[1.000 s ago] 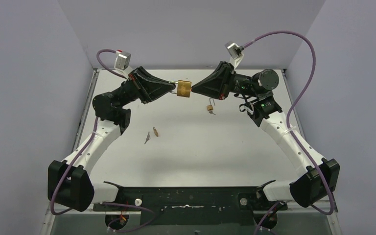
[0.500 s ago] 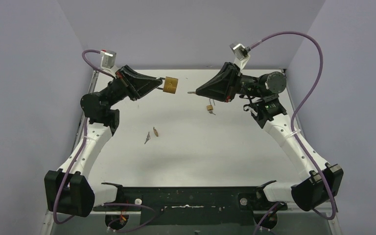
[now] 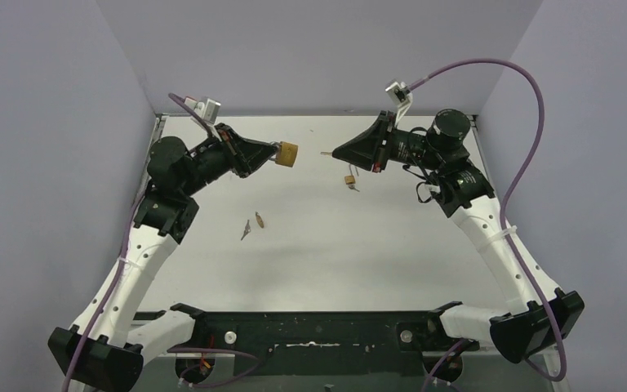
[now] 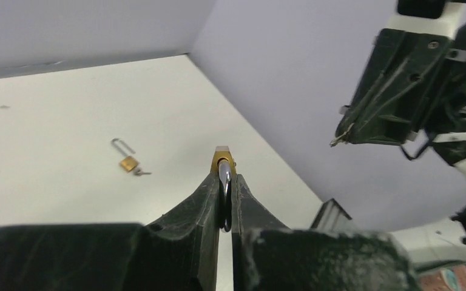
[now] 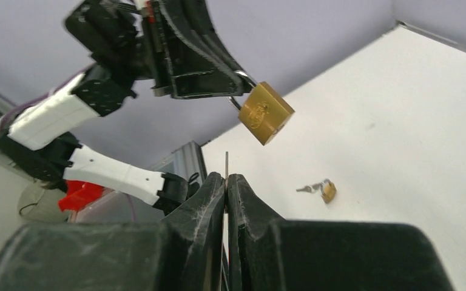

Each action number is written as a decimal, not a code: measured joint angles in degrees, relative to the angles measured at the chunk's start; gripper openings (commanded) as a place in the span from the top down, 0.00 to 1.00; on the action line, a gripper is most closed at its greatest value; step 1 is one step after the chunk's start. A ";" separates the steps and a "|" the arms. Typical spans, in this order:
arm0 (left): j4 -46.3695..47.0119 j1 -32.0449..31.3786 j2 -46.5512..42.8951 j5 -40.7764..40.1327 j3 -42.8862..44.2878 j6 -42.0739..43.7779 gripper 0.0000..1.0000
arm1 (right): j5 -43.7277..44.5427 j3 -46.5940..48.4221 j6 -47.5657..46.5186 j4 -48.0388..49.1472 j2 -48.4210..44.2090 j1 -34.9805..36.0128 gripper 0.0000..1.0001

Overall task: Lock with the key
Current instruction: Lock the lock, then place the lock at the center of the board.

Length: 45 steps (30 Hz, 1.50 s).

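I log padlock (image 3: 288, 154) at left tool (image 3: 277, 153), over the table (image 3: 335, 253)'s far side; key (image 3: 326, 152) at right tool (image 3: 336, 152), right of it, apart; second padlock (image 3: 349, 180) on the table near the right tool.

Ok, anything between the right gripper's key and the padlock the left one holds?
Nothing visible. The key in the right gripper and the padlock, clamped by its shackle in the left gripper, face each other across open air. The small padlock lies on the table, off that line.
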 measured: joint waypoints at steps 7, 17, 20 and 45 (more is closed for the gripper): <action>-17.27 -6.32 -1.38 -24.30 -1.18 11.08 1.00 | 12.68 -0.02 -10.38 -14.32 -0.94 1.05 1.00; -26.16 -16.76 4.44 -49.20 -6.29 14.71 1.00 | 35.47 -0.52 -21.59 -27.58 0.72 11.65 1.00; -26.10 -19.21 6.62 -53.05 -6.27 15.06 1.00 | 41.59 -2.38 -22.64 -27.54 1.33 13.55 1.00; -22.97 -21.14 23.08 -59.65 -6.27 6.34 1.00 | 47.17 -11.23 -16.46 -8.26 21.33 14.69 1.00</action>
